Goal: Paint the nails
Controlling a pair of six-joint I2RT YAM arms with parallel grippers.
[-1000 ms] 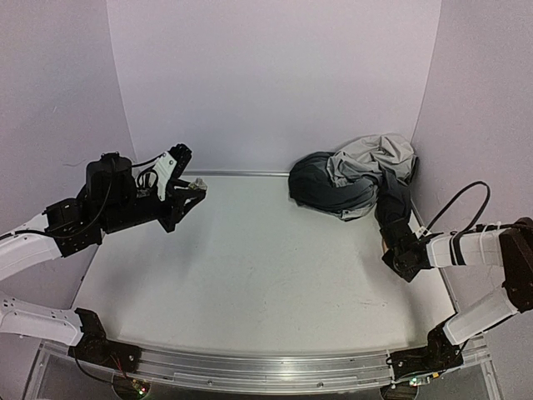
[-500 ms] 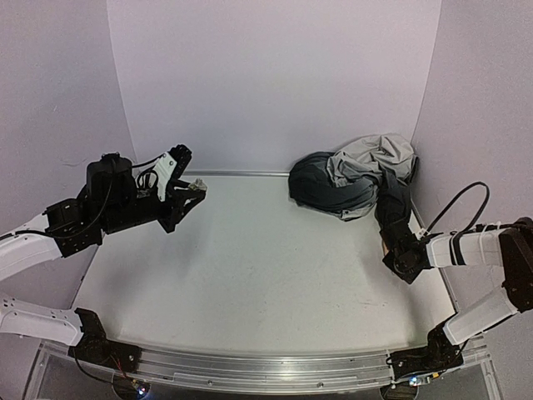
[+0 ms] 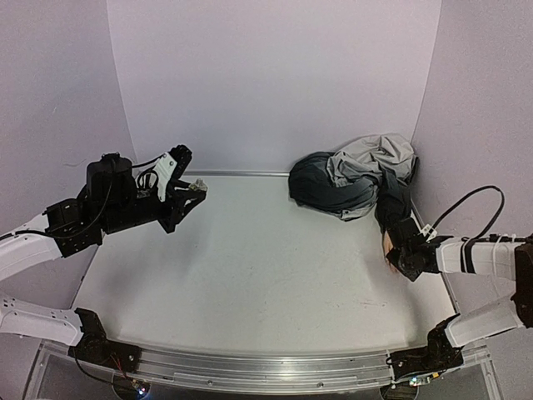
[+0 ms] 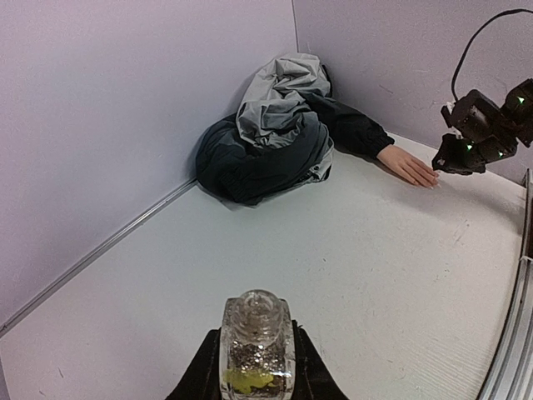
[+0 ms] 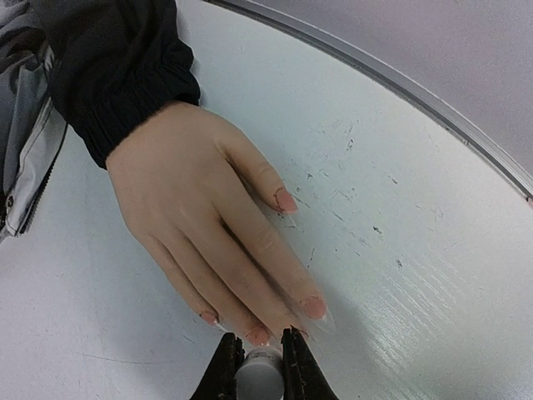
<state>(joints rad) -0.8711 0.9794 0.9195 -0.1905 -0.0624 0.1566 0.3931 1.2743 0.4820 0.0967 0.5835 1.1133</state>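
**Caller:** Left side first, what have you got?

**Me:** My left gripper [image 3: 191, 188] is up off the surface [image 3: 250, 275], out by the left wall, and it's clamped on a small clear bottle [image 4: 256, 346]. From the wrist view the bottle stands upright between my fingers with an open glass neck on top. There's glittery stuff inside and a yellow patch low down.

**Caller:** And the right?

**Me:** My right gripper [image 5: 256, 348] is low at the far right, right at the fingertips of the mannequin hand [image 5: 191, 217]. The jaws are narrow and pinch a small white cap [image 5: 258, 375]. I can't make out a brush tip.

**Caller:** Where are the nails?

**Me:** The nails [image 5: 314, 308] are right in front of that gripper. The hand lies palm down and flat on the surface, fingers together and pointing at me, thumb splayed to one side. The thumb and forefinger nails show pink. The others are pink too, just above my fingertips, and the cap sits almost against them. Whether it touches, I can't tell.

**Caller:** And behind the hand?

**Me:** A dark sleeve [image 5: 117, 75] with a gathered cuff covers the wrist. It runs back to a crumpled grey jacket [image 4: 266, 137] heaped in the far right corner against the walls.
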